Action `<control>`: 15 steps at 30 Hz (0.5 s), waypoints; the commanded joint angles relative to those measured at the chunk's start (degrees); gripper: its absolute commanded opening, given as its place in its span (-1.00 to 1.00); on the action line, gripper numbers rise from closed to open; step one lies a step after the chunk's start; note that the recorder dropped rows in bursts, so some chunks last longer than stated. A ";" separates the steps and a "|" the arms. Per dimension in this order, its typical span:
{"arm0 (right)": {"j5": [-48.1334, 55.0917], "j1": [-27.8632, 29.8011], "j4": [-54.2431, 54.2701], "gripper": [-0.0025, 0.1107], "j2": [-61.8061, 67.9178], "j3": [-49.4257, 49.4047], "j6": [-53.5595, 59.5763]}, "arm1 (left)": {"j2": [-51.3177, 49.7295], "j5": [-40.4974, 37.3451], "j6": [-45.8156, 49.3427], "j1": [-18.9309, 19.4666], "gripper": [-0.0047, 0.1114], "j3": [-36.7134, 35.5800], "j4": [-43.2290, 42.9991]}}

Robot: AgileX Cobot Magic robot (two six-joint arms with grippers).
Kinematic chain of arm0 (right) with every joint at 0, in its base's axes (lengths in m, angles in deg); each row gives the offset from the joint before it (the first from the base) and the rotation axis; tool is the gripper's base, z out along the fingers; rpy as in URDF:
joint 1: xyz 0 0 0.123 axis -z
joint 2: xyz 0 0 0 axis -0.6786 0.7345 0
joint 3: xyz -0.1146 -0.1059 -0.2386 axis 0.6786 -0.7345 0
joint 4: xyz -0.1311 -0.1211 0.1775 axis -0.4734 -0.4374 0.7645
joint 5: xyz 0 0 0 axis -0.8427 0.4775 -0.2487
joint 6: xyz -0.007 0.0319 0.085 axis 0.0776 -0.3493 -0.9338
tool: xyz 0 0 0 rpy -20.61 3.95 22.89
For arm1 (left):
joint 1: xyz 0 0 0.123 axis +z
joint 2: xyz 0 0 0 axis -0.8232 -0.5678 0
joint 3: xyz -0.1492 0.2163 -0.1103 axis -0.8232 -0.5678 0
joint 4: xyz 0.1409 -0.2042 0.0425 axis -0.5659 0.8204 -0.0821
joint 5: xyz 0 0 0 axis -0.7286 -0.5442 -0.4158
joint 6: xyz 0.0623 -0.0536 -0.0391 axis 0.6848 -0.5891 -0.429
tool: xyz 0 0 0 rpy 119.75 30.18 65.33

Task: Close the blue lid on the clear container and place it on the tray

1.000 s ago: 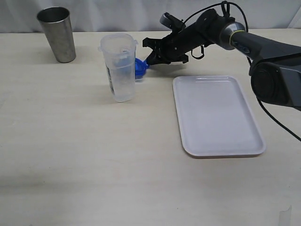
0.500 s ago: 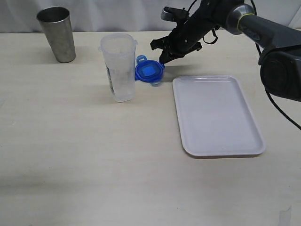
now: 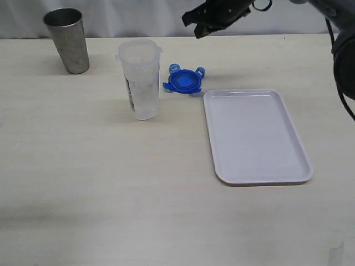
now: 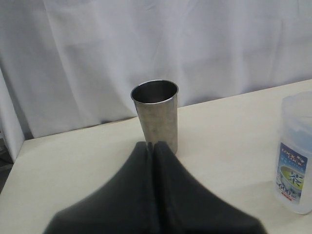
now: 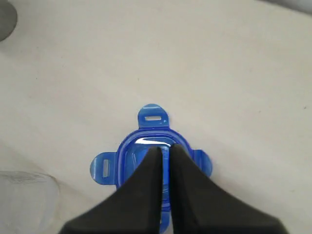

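Observation:
The blue lid lies flat on the table with its flaps spread, between the clear container and the far left corner of the white tray. The container stands upright with its mouth uncovered. My right gripper hangs high above the lid, shut and holding nothing. In the right wrist view its fingertips hover over the lid, apart from it. My left gripper is shut and empty, pointing at the steel cup; the labelled container shows to one side of it.
A grey steel cup stands at the back left of the table, also seen as the cup in the left wrist view. A white curtain backs the table.
The right gripper let go of the lid, which dropped from tilted beside the container to flat on the table. The gripper then rose up and away.

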 commanded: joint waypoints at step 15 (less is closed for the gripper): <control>5.01 3.36 -0.94 -0.26 6.34 -0.01 0.36 | 0.26 -0.32 -0.52 0.16 -0.92 -0.26 0.35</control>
